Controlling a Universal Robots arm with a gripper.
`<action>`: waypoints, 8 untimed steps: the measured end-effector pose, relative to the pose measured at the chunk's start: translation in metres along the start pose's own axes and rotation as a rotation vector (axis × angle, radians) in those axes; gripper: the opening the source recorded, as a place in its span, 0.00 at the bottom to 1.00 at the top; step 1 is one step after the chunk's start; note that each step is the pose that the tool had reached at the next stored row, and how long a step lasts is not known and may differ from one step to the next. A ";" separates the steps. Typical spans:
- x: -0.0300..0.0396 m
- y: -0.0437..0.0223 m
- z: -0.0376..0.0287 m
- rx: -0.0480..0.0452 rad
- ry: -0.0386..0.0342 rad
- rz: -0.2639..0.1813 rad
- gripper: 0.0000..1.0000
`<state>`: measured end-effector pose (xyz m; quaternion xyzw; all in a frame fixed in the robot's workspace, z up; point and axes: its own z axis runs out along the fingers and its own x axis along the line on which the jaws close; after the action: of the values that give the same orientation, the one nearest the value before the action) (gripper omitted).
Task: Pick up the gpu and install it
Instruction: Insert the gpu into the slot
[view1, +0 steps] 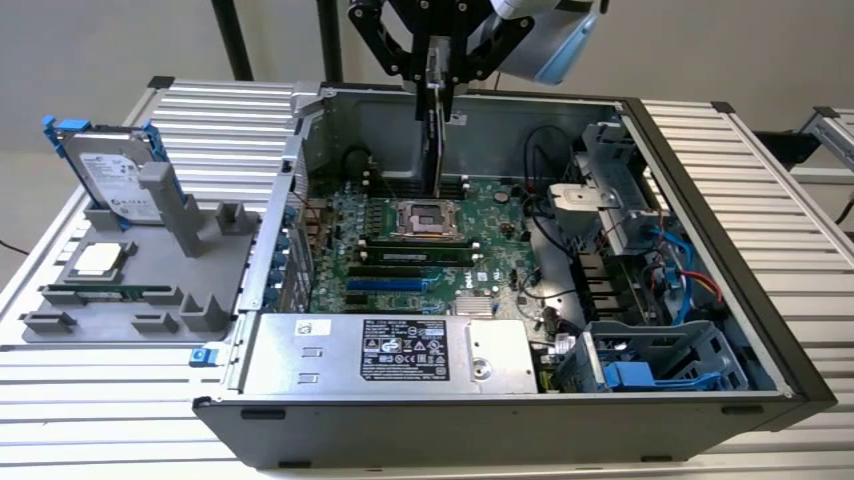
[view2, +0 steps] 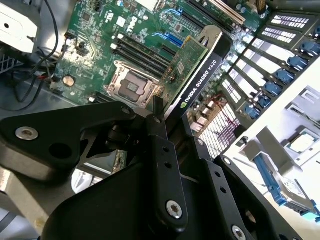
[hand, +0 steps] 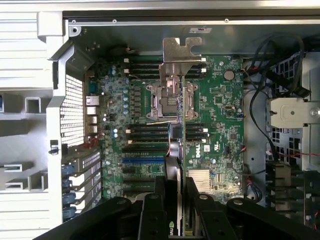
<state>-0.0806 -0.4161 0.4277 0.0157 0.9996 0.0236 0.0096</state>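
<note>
hand (view1: 438, 80) hangs pointing down; fingers (hand: 151, 212) clamped on the gpu (view2: 191, 64)

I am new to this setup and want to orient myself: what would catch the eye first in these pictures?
The gripper holds the gpu on edge above the motherboard, inside the open case. The CPU socket lies near the board's middle. A hard drive stands upright on a gray stand at the exterior view's left, outside the case.
</note>
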 end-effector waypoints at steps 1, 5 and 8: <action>0.0000 0.0000 0.0000 0.0000 0.0002 -0.003 0.00; 0.0000 0.0000 0.0000 -0.0002 0.0009 -0.018 0.00; 0.0000 0.0000 0.0000 -0.0004 0.0013 -0.028 0.00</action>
<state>-0.0806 -0.4161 0.4277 0.0018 0.9997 0.0237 0.0093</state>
